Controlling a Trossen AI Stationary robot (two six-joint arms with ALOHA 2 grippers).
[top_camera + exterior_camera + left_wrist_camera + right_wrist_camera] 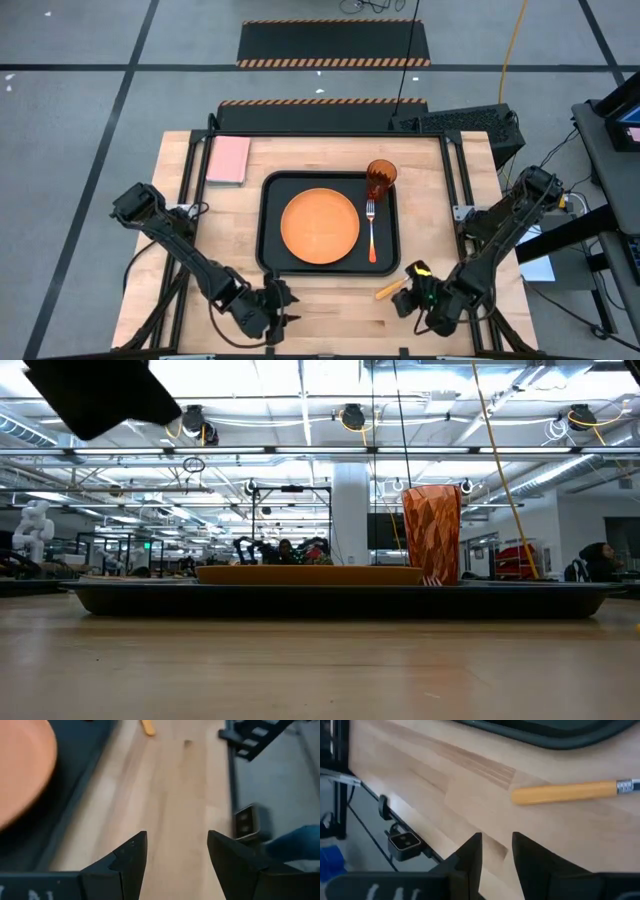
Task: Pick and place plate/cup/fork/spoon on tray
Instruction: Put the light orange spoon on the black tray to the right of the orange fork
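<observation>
Already the black tray in the middle of the table holds three of the four pieces: the orange plate lies flat in its centre, the fork lies just right of the plate with its tines pointing far, and the cup stands upright in the far right corner. What remains is the spoon, which lies on the bare wood just off the tray's near right corner, its yellow handle pointing near and left.

The right gripper is near the spoon, at the near right of the table. Its fingers are parted by a narrow gap and pinch nothing; the handle lies beyond the tips, apart from them. To do this step well, the jaws probably need to spread a little wider, then straddle the handle across its width, not along it, and come down until the tips nearly touch the wood, since the handle is slim and lies flat. A grip around mid-handle should keep the bowl from swinging. The free strip of tray right of the fork looks like the best place to set it.

The left gripper is moving at the near edge, left of the tray's near corner, fingers spread and empty.
</observation>
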